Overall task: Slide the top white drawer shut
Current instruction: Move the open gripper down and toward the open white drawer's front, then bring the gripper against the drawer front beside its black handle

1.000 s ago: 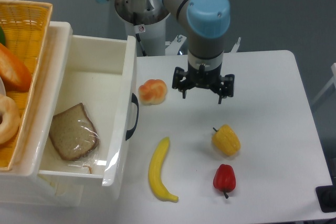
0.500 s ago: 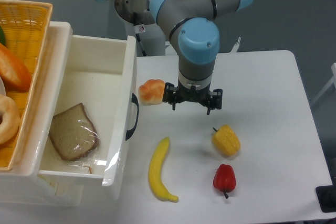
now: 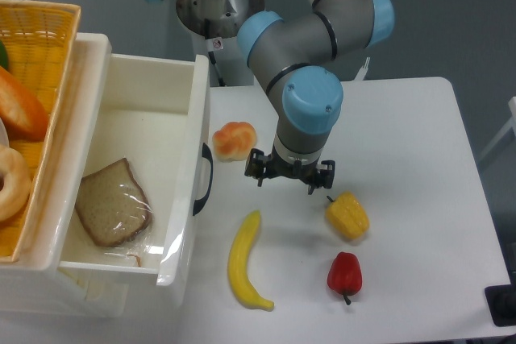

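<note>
The top white drawer (image 3: 185,159) stands pulled out to the right, with a black arched handle (image 3: 205,180) on its front. A wrapped slice of bread (image 3: 111,202) lies inside it. My gripper (image 3: 289,180) hangs open over the table, right of the handle and apart from it. It holds nothing. Its fingertips (image 3: 260,180) point down between the banana and the yellow pepper.
A bread roll (image 3: 235,140) lies just right of the drawer front. A banana (image 3: 245,260), a yellow pepper (image 3: 347,215) and a red pepper (image 3: 345,275) lie on the table (image 3: 419,167). A yellow woven basket (image 3: 32,62) with food sits on the cabinet at left.
My gripper has moved down and leftward across the table, toward the near edge, staying open. Nothing else has moved.
</note>
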Robot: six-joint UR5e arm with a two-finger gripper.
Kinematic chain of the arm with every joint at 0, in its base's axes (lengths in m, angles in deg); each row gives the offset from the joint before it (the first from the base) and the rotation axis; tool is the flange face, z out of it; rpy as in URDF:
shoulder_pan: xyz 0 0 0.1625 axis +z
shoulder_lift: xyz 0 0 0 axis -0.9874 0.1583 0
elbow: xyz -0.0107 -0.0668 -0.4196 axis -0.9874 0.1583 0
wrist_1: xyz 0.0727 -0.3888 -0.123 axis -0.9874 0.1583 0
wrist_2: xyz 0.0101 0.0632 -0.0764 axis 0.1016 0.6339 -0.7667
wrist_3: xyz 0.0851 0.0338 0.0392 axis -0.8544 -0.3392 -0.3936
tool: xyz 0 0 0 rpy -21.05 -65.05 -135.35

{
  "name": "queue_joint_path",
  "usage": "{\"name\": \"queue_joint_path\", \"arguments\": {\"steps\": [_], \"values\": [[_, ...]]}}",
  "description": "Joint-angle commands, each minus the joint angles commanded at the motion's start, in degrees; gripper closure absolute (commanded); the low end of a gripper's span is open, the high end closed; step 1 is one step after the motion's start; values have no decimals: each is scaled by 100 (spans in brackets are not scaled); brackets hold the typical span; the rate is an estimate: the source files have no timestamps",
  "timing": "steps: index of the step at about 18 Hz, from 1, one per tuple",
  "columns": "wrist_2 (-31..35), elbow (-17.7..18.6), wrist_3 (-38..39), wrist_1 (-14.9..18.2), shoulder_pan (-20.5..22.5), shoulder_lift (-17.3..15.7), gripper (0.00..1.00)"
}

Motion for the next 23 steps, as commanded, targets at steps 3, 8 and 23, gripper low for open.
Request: {"name": "queue_joint_path", "arguments": {"steps": [3, 8, 23], "values": [[-203, 0, 97, 9, 0, 88, 0], [-283, 53, 141, 18, -17, 106, 0], [-476, 70, 141, 35, -132, 80, 0]]}}
